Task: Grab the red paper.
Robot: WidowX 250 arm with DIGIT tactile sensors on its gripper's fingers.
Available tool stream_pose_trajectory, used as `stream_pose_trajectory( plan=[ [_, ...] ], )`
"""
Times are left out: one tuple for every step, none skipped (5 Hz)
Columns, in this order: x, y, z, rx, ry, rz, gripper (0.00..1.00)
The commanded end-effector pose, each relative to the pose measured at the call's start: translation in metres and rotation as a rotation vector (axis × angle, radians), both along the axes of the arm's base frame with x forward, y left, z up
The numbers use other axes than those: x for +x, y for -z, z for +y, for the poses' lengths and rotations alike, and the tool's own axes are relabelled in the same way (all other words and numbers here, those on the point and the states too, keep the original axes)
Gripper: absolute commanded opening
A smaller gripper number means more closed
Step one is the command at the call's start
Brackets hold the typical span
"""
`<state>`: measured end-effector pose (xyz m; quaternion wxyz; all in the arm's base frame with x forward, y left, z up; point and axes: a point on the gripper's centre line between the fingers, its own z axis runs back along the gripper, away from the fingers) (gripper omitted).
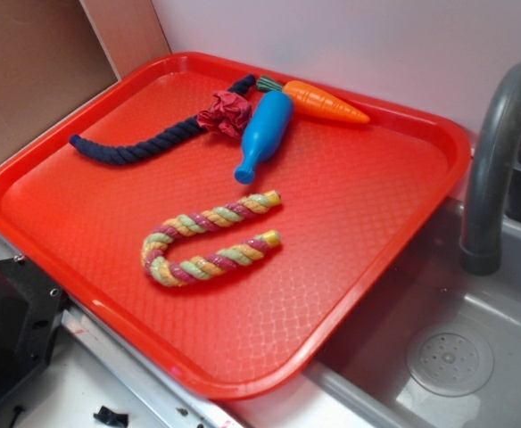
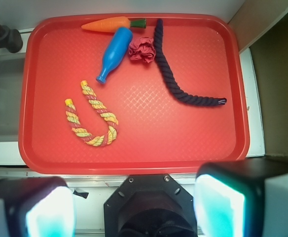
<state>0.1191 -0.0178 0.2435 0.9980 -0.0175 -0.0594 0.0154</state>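
Wrist view looks straight down on a big bright-red plastic tray (image 2: 134,143) with a textured floor. The gripper (image 2: 134,207) is spread wide, its two pale fingers (image 2: 218,207) at the bottom edge of the picture, well apart from everything on the tray and holding nothing. The small dark-red wrinkled paper wad (image 2: 142,50) lies near the tray's far rim, just beside the blue plastic bottle toy (image 2: 114,54) on one side and touching the dark navy twisted rope (image 2: 176,74) on the other. An orange toy carrot with a green top (image 2: 112,23) lies along the far rim. A striped rope bent into a U (image 2: 91,116) rests nearer the middle. Exterior view shows the wad (image 1: 226,113) pressed between rope and bottle, and a grey sink (image 1: 448,357) with a curved faucet (image 1: 492,160) beside the tray.
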Motion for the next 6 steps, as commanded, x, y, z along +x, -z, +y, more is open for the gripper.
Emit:
stream_pose_trajectory(
  plan=[
    [0.000,0.000,0.000,0.000,0.000,0.000,1.00],
    [0.011,0.009,-0.001,0.034,-0.216,-0.023,1.00],
    [0.027,0.024,0.000,0.046,-0.417,-0.048,1.00],
    [0.045,0.048,0.002,0.031,-0.668,-0.105,1.00],
    [0.066,0.070,0.011,-0.072,-0.919,-0.178,1.00],
    [0.084,0.086,0.019,-0.149,-1.066,-0.198,1.00]
  ],
)
